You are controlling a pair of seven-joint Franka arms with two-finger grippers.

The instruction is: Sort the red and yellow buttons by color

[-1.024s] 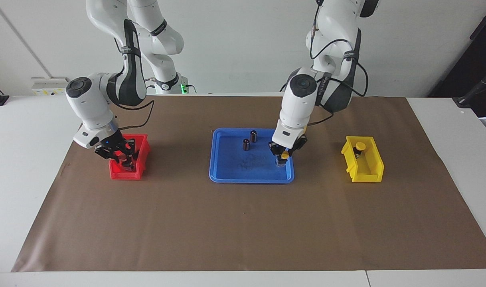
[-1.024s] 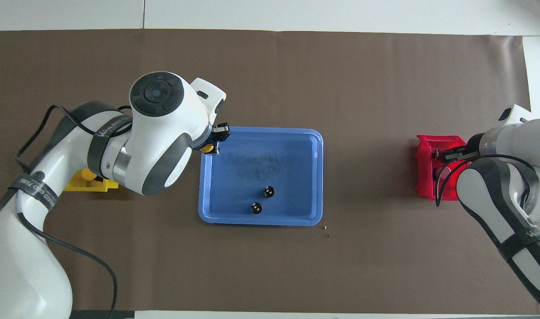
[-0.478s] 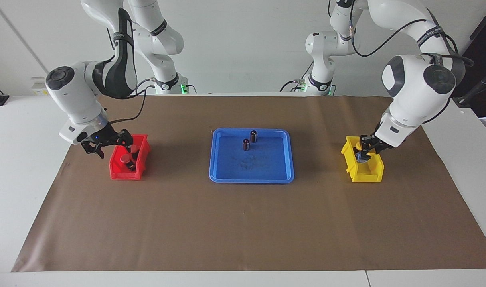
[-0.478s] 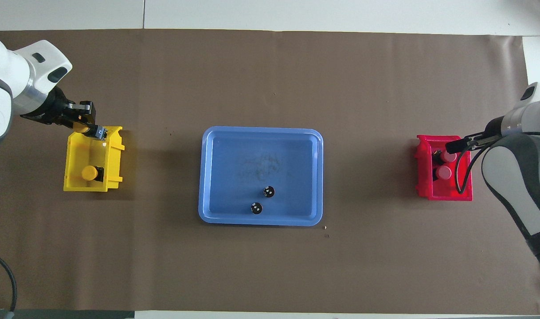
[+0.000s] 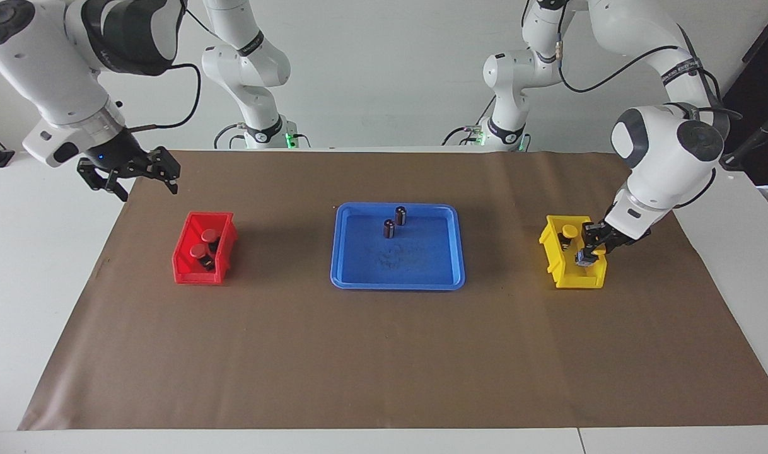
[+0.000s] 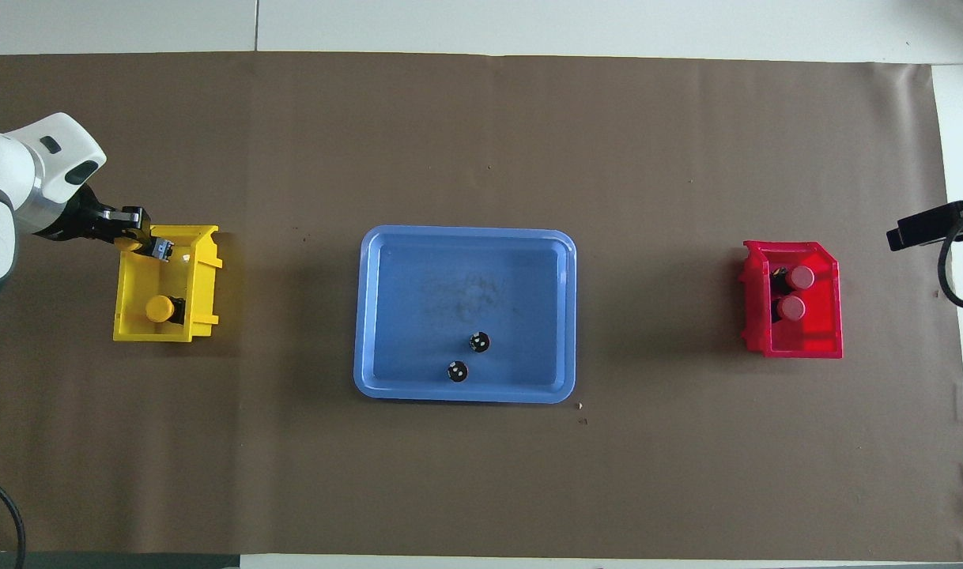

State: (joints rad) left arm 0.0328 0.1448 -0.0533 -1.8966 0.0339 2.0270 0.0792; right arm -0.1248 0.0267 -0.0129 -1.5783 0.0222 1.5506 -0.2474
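Note:
Two red buttons lie in the red bin; they also show in the overhead view. One yellow button lies in the yellow bin. My left gripper is above the yellow bin, shut on the second yellow button; its cap is mostly hidden by the fingers. My right gripper is open, empty and raised, over the mat beside the red bin.
A blue tray sits mid-table with two dark capless cylinders standing in it. A brown mat covers the table.
My right gripper has risen away from the red bin, leaving two red buttons in it. My left gripper has carried the yellow button over to the yellow bin.

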